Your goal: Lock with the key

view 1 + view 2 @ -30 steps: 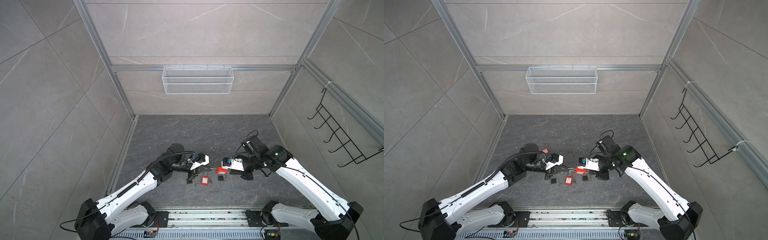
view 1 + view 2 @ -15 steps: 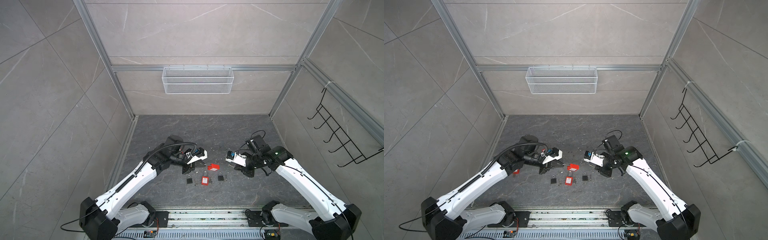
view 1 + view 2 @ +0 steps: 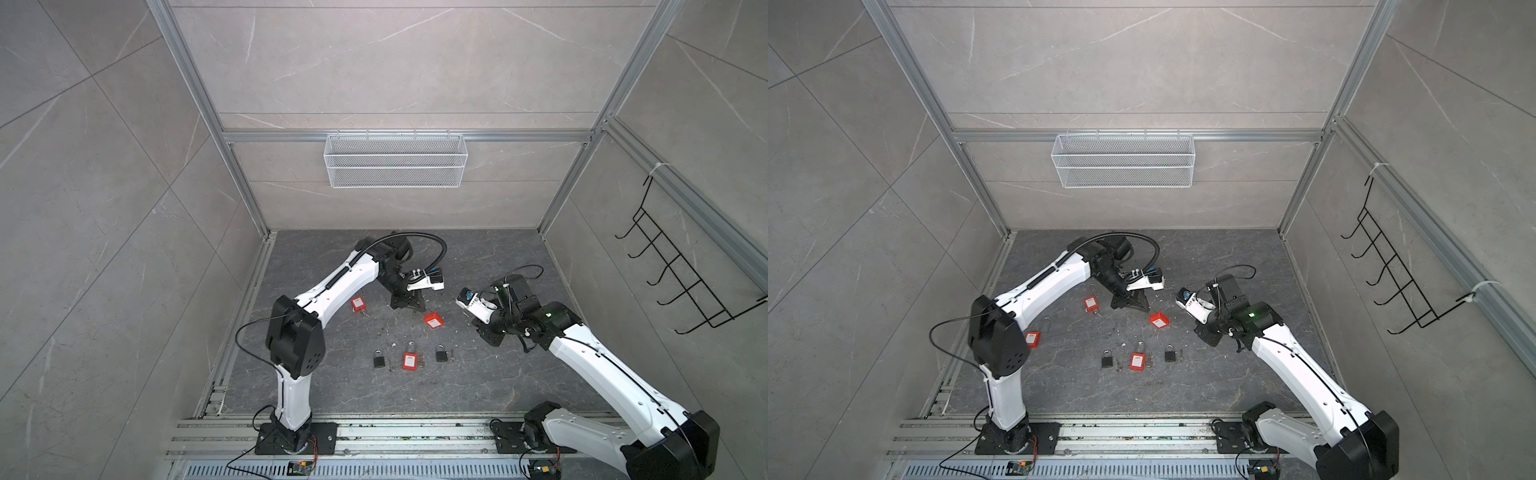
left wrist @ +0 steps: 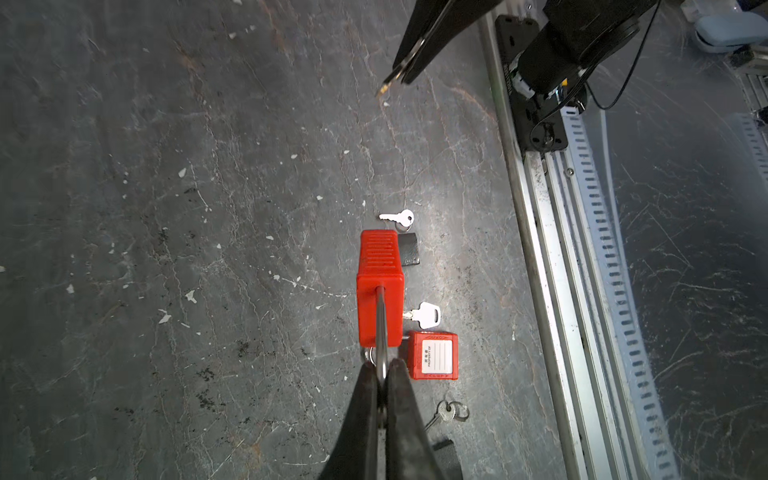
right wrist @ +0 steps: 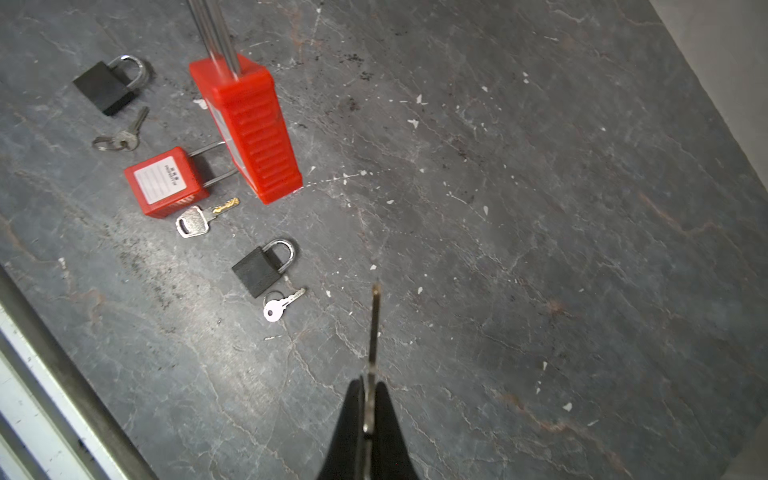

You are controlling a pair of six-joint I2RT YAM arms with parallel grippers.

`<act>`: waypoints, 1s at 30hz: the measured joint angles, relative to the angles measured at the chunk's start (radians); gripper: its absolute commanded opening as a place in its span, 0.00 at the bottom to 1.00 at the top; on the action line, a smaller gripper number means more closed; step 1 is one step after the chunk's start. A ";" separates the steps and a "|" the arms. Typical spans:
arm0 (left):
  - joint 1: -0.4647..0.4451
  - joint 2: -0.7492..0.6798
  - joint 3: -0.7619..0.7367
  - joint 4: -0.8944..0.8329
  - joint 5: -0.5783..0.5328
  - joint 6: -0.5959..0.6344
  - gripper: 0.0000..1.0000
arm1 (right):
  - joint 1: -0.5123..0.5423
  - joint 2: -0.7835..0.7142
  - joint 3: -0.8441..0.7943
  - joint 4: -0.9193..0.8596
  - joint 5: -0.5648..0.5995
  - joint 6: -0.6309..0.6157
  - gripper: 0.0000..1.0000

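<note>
Left pincer [image 4: 382, 370]: squeezing shut on the red padlock [image 4: 380, 286] by its shackle, body sticking out past the tips.
Right pincer [image 5: 369, 386]: pinching the key [image 5: 375, 324], blade sticking out, apart from the padlock.
Worktop [image 5: 540, 208]: carrying a black padlock [image 5: 257, 272] lying flat.

The right gripper [image 5: 368, 385] hides the key's [image 5: 375, 328] bow; the red padlock's [image 5: 249, 124] shackle [image 5: 214, 33] is cut off by the edge

red padlock [image 4: 380, 286] aloft, key [image 5: 375, 328] apart
</note>
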 measured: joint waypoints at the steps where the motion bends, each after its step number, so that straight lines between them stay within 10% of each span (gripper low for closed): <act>1: 0.000 0.037 0.032 -0.013 -0.002 0.004 0.00 | 0.000 0.000 -0.006 0.006 0.008 0.016 0.00; 16: -0.027 0.254 0.151 -0.071 -0.032 0.006 0.00 | -0.003 0.056 -0.027 0.101 -0.039 0.494 0.00; 30: -0.083 0.299 0.166 -0.071 -0.123 -0.037 0.00 | -0.003 0.024 -0.202 0.220 -0.109 0.689 0.00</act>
